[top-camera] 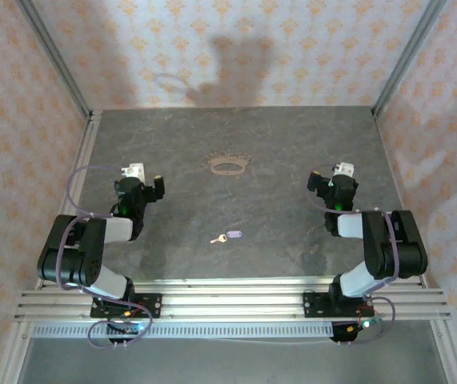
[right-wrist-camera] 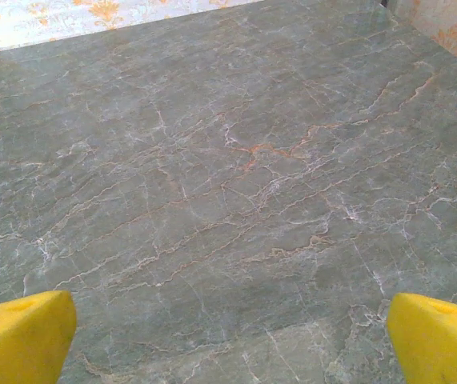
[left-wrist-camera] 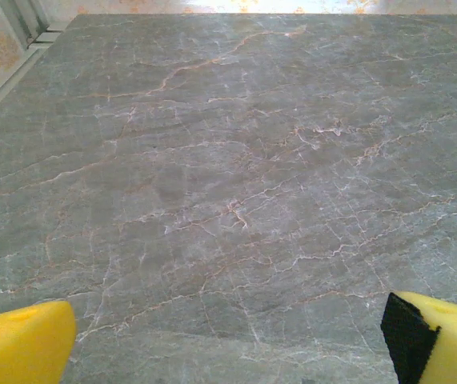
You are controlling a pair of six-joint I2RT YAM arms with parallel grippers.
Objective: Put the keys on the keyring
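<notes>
The left gripper (top-camera: 151,186) and right gripper (top-camera: 320,182) are spread wide, holding nothing. The tiny lilac-tagged brass key (top-camera: 228,237) lies at lower middle, the thin tan oval keyring (top-camera: 227,166) above it, well apart. I think work hasn't begun: one gripper must pinch the key.

Grey marbled table (top-camera: 276,232), floral-patterned walls (top-camera: 308,40), aluminium rails (top-camera: 228,298) along near edge.

Left arm (top-camera: 92,244) and right arm (top-camera: 384,240): black joint housings joined by silver-white link sections. A lilac cable (top-camera: 71,192) loops along each arm. Each wrist carries a white module (top-camera: 135,171). Black base plates (top-camera: 128,305) anchor both. The fingers (left-wrist-camera: 20,346) are yellow wedges; one left finger bears a black pad (left-wrist-camera: 408,336).
</notes>
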